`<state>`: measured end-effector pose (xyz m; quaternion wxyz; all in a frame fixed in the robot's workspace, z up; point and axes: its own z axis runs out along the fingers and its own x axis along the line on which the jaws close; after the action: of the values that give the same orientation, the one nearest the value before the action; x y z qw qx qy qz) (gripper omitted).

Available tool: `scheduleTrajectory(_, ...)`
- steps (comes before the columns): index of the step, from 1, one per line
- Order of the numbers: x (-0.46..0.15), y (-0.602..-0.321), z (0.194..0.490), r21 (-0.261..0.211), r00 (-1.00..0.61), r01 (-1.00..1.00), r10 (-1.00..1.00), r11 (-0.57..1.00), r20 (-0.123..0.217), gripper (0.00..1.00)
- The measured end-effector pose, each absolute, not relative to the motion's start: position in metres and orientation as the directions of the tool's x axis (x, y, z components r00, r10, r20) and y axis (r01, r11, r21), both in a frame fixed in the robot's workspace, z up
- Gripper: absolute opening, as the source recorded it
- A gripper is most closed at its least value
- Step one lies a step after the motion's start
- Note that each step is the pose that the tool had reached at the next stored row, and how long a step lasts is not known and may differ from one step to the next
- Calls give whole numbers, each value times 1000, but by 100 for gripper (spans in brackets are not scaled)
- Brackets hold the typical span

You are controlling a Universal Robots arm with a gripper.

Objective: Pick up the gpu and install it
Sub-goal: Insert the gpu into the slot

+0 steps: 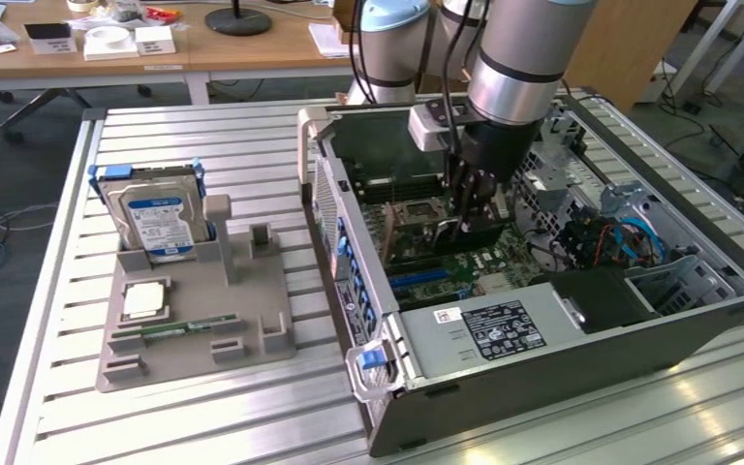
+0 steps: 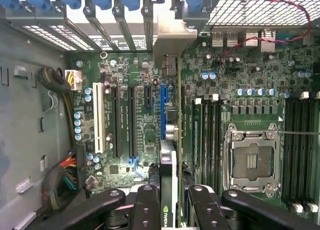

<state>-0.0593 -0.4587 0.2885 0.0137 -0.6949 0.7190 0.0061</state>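
The black jointed fingers (image 2: 150,205) of the gripper (image 2: 172,200) are drawn in close on the thin dark circuit card with a silvery metal end bracket, the gpu (image 2: 172,155), pinching it edge-on between them. In the wrist view the card runs as a narrow blade straight away from the fingers, its long axis in line with the row of expansion slots, its bracket (image 2: 172,37) reaching the slatted rear wall of the case. It sits just beside the blue expansion slot (image 2: 164,112) on the green motherboard (image 2: 215,90), between that slot and the black memory slots (image 2: 207,135); whether its edge is in a slot or just above one I cannot tell.

In the exterior view the gripper (image 1: 476,228) hangs down inside the open grey computer case (image 1: 566,378), which lies on its side on the ribbed metal table (image 1: 191,417). Well apart, toward the exterior view's left, a grey plastic holder (image 1: 191,339) carries a silver hard drive with a blue-white label (image 1: 159,223). A wooden desk (image 1: 217,48) stands behind
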Motion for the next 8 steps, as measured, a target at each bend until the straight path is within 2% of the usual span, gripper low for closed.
scheduleTrajectory(8, -64, -459, 286, -16, -33, -999, -999, 34, -31, 27)
